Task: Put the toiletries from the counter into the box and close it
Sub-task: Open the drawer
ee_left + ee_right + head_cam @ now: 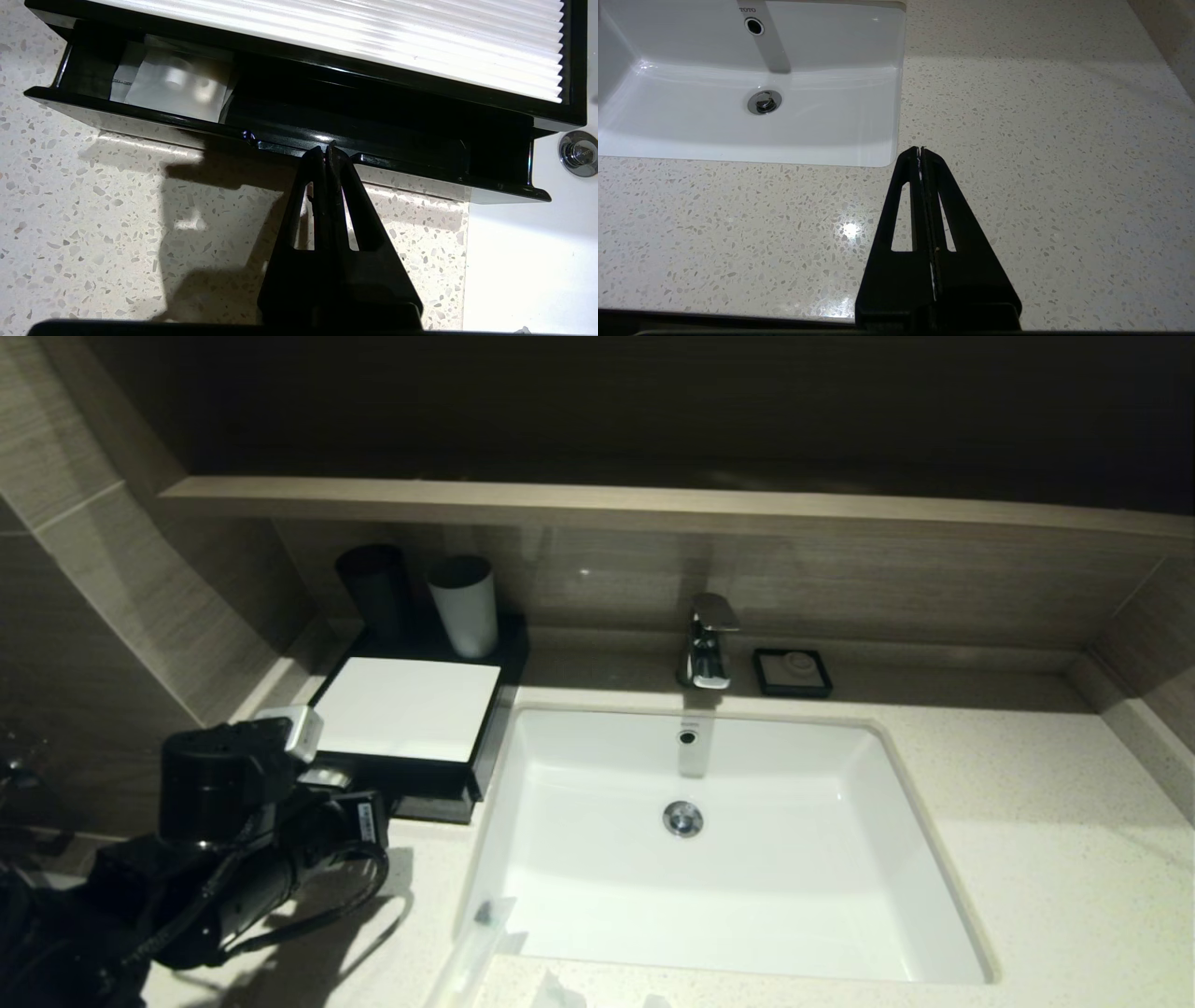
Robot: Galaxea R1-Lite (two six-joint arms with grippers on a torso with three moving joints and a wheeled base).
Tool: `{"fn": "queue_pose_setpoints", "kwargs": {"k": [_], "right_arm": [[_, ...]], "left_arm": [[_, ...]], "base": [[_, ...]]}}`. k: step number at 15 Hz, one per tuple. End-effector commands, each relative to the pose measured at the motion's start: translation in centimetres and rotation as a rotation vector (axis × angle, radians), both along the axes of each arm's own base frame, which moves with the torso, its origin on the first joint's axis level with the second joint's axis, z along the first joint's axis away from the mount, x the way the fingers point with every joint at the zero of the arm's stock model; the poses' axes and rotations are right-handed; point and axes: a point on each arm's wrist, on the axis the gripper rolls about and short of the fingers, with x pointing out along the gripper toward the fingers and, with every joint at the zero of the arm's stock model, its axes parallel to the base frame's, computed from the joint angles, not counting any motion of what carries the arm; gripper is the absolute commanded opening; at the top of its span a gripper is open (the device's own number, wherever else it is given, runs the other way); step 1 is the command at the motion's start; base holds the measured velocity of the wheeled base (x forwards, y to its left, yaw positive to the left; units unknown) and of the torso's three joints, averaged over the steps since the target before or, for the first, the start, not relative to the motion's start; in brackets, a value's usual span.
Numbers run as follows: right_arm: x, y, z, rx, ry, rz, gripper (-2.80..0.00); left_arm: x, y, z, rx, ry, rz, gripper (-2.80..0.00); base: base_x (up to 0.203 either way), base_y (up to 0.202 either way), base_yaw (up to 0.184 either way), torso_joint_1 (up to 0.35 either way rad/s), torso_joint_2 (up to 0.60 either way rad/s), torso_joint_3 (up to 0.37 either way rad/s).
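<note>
Left wrist view shows the left gripper pressed together, empty, its tips against the front wall of the box drawer, which stands partly open. Beyond the tips, inside the drawer, lies a white packet. Right gripper hangs closed over the counter.

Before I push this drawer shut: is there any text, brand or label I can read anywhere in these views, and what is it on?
"TOTO": on the sink back wall, beside the overflow hole, right wrist view.
Small mark above the overflow hole in the head view: too small to read.
Dark print on the packet in the box drawer: too blurred to read.
Label on the left arm by its pincer: unreadable.
Nothing else legible.
</note>
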Motion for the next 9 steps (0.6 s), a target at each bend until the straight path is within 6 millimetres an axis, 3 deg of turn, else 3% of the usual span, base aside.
{"fn": "queue_pose_setpoints", "kwargs": {"k": [1,9], "right_arm": [[0.0,0.0,0.0,0.0,-0.001,0.0,-2.8],[0.0,0.0,0.0,0.0,-0.001,0.0,-2.8]], "left_arm": [[0.06,0.02,0.0,-0.001,-0.003,0.004,-2.8],[0.09,0.05,-0.04,-0.003,-0.001,0.004,-2.8]], "base": [[0.0,0.0,0.0,0.0,0.0,0.0],[0.0,0.0,0.0,0.0,0.0,0.0]]}}
